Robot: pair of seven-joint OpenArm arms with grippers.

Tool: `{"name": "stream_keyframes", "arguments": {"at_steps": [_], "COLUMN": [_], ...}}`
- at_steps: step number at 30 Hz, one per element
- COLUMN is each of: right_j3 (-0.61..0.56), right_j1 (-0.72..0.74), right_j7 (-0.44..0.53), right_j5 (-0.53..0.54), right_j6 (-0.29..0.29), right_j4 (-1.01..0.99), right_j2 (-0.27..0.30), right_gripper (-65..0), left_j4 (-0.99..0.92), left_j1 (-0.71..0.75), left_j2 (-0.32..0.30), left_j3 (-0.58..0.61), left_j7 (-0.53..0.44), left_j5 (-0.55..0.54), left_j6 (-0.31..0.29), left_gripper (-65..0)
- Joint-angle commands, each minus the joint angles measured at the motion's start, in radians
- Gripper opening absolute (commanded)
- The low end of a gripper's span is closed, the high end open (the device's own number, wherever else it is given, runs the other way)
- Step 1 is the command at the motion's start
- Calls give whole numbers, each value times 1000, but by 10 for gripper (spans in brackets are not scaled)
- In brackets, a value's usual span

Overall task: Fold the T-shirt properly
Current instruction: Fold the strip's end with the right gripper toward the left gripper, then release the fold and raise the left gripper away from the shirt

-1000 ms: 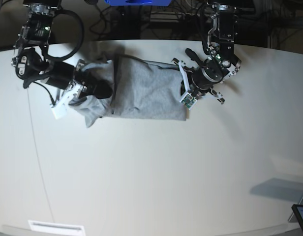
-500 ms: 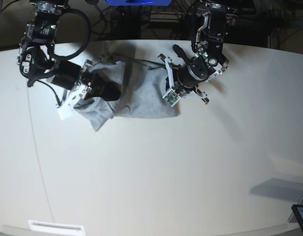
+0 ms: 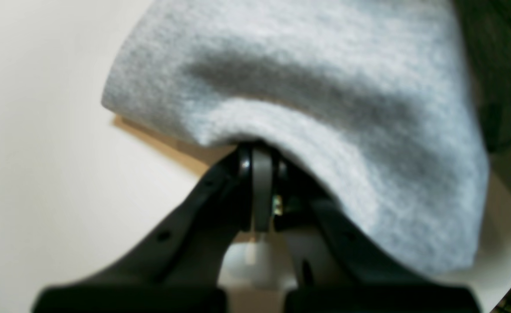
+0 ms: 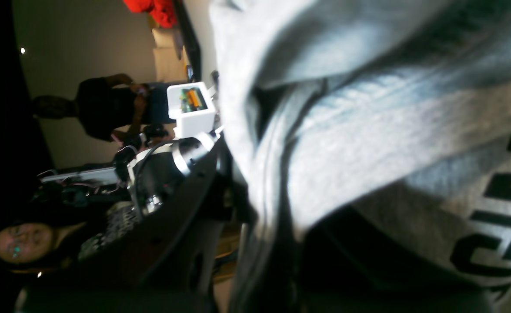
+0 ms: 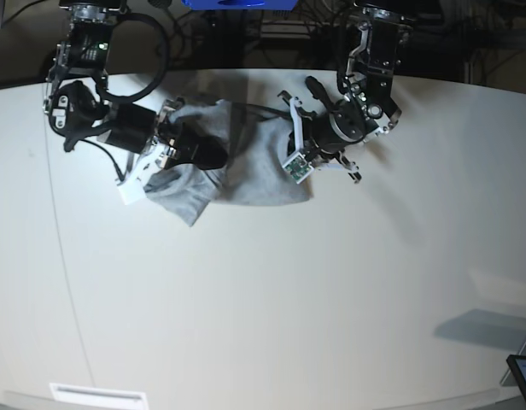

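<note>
Grey shirt (image 5: pixel 246 166) at the table's (image 5: pixel 271 316) 12 o'clock is now bunched narrower: both grippers, left (image 5: pixel 307 162) and right (image 5: pixel 190 154), clamped on cloth, have moved inward, so the fold is closing

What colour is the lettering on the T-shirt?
Black, on heather-grey T-shirt; clearest in the right wrist view.

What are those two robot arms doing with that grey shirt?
They are folding it. Each arm has pinched one end of the grey T-shirt on the white table. The left gripper is shut on one edge of the cloth. The right gripper grips the other end, where the cloth is lifted and bunched. Black letters show on the underside. The shirt is bunched between the arms, not a neat fold yet.
</note>
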Motion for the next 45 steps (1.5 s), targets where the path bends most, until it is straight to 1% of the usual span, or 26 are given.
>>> {"name": "stream_keyframes", "arguments": {"at_steps": [1,5,8,14,19,21,25,27,29,32,34,36,39,42,45], "right_j3": [-3,-5,-5,-43,-46,-46,-46,-49,-78,-143,-190,-230,-242,-242,-246], "right_j1": [12,19,24,25,25,25,25,27,42,71,94,116,117,119,142], "right_j7": [2,2,0,2,2,2,2,-1,-6,-10,-10,-7,-9,-10,-10], "right_j5": [36,33,33,32,32,32,33,36,38,38,38,35,35,47,55], "right_j6": [7,5,5,1,1,1,4,8,10,11,11,11,8,8,7], "right_j4": [14,14,14,8,7,7,7,7,7,8,8,8,-18,-84,-116], "right_j2": [-4,-13,-13,-15,-15,-15,-15,-15,-9,-4,19,25,27,27,59], "right_gripper": [-649,-649,-649,-647,-640,-593,-425,-344,-290,-283,-283,-283,-281,-281,-283], "left_j4": [-5,-5,-5,0,43,43,41,40,40,40,37,37,37,37,37], "left_j1": [1,-5,-5,-6,-6,-6,-6,-6,-6,-6,-6,-6,-6,-6,-6], "left_j2": [-22,-60,-76,-76,-83,-88,-89,-100,-102,-102,-102,-102,-103,-105,-112], "left_j3": [-3,-3,-5,-5,-5,-5,-5,-5,-5,-5,-5,-5,-9,-78,-160], "left_j7": [73,73,73,73,74,74,74,74,74,74,74,74,74,74,74], "left_j5": [51,51,51,51,51,51,51,51,51,51,51,51,51,51,46], "left_j6": [-4,-4,-4,-4,-4,-4,-4,-4,-4,-4,-4,-4,-4,-4,-4], "left_gripper": [-650,-650,-650,-650,-650,-650,-650,-650,-650,-650,-650,-650,-650,-650,-650]}}
